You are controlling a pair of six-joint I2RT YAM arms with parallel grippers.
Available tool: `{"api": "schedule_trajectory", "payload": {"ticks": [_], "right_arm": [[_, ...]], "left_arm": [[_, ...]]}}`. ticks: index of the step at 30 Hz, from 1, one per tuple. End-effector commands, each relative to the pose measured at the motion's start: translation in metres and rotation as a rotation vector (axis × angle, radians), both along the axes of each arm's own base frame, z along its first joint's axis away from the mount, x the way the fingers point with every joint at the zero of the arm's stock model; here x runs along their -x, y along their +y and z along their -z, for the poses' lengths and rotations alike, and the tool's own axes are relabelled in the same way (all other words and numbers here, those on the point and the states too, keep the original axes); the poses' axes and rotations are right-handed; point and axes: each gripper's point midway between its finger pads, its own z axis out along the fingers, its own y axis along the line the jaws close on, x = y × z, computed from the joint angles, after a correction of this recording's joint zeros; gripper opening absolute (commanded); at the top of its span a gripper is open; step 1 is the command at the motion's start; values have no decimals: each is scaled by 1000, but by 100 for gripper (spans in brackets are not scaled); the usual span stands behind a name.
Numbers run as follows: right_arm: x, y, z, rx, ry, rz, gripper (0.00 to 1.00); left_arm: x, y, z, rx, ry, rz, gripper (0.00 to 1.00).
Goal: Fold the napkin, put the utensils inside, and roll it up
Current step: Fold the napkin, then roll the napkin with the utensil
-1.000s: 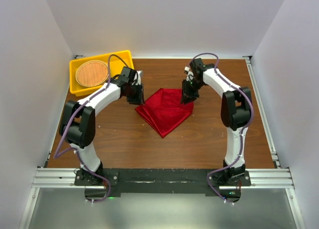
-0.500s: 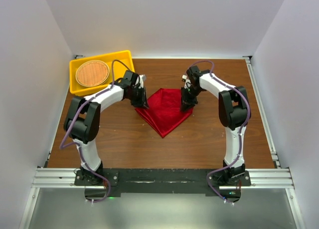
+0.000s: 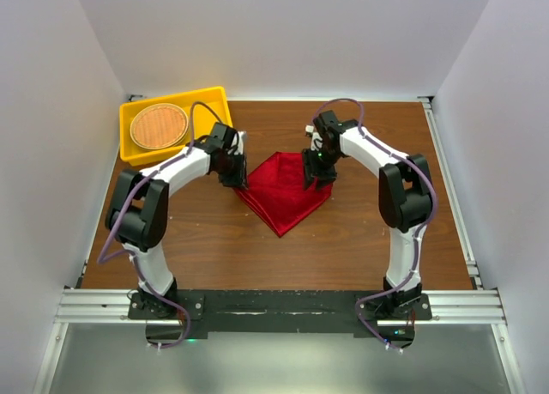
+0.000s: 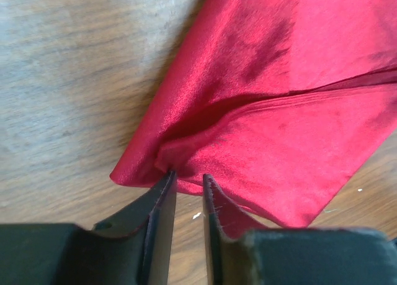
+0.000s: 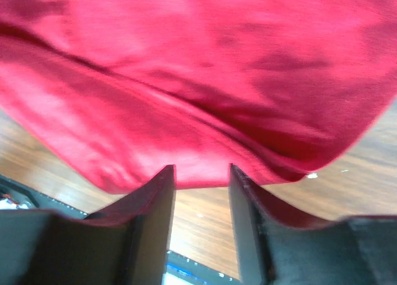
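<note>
- Napkin (image 3: 283,195) lies folded to a diamond mid-frame on the table (image 3: 214,239).
- Left gripper (image 4: 189,178): jaws narrowly parted at its left corner, nothing clearly caught.
- Right gripper (image 5: 201,170): jaws spread, tips at the right edge.
- Fold step: nip both layers squarely, lift evenly, avoid dragging cloth.
- No fork in view.

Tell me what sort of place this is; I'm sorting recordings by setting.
Probably a robotics lab cell: plain white walls box in a wooden table, and the left arm and right arm are bolted to a metal rail.
</note>
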Motion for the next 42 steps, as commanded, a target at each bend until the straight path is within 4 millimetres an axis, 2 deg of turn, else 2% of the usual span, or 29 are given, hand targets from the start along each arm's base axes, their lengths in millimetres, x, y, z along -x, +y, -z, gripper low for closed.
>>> {"api": "schedule_trajectory", "payload": {"ticks": [1, 2, 3, 5, 6, 7, 8, 9, 10, 11, 12, 13, 14, 15, 16, 21, 26, 28, 31, 35, 37, 38, 40, 42], "right_arm": [[-11, 30, -65, -23, -271, -112, 59], [-4, 36, -63, -18, -283, -138, 63], [-2, 39, -66, -20, -304, -148, 65], [3, 52, -75, -36, -358, -191, 70], [5, 56, -78, -40, -370, -206, 71], [6, 62, -81, -50, -389, -219, 73], [13, 70, -84, -66, -397, -242, 73], [16, 75, -87, -78, -406, -260, 73], [17, 81, -89, -94, -419, -272, 74], [23, 88, -87, -112, -412, -294, 75], [24, 91, -85, -121, -406, -300, 75], [26, 93, -82, -123, -396, -304, 75], [29, 97, -81, -127, -388, -312, 75], [31, 98, -76, -120, -373, -319, 75], [33, 98, -74, -111, -361, -325, 75], [40, 97, -74, -107, -351, -316, 75], [44, 97, -67, -113, -334, -298, 75], [40, 102, -61, -122, -347, -298, 74], [37, 115, -54, -115, -405, -322, 74], [29, 127, -45, 11, -513, -363, 73], [31, 139, -44, 45, -548, -398, 73], [26, 137, -34, 107, -563, -405, 73], [28, 147, -33, 146, -598, -456, 73], [28, 149, -24, 205, -620, -485, 73]], "left_arm": [[-20, 1, -69, 58, -163, -69, 36], [-20, 5, -76, 81, -165, -119, 40], [-21, 8, -93, 111, -208, -148, 43], [-15, 17, -94, 160, -195, -215, 52], [-18, 18, -109, 212, -249, -226, 54], [-7, 17, -99, 256, -215, -214, 56], [-7, 24, -98, 290, -216, -238, 61], [-10, 24, -105, 335, -260, -230, 68], [3, 23, -90, 371, -216, -204, 78], [1, 32, -87, 386, -228, -207, 84], [-1, 34, -86, 405, -256, -195, 84], [7, 34, -75, 430, -231, -178, 83], [6, 38, -75, 466, -244, -171, 82], [2, 34, -75, 511, -291, -134, 82], [7, 27, -76, 557, -270, -88, 82], [6, 26, -40, 536, -215, -65, 82], [6, 34, -17, 480, -198, -104, 81], [7, 35, -11, 471, -186, -109, 77], [10, 38, -11, 457, -188, -128, 75], [10, 46, -15, 419, -155, -203, 74], [15, 53, -11, 387, -107, -276, 73], [19, 55, -17, 390, -90, -319, 73], [19, 61, -22, 375, -89, -391, 73], [22, 68, -31, 357, -112, -438, 73]]}}
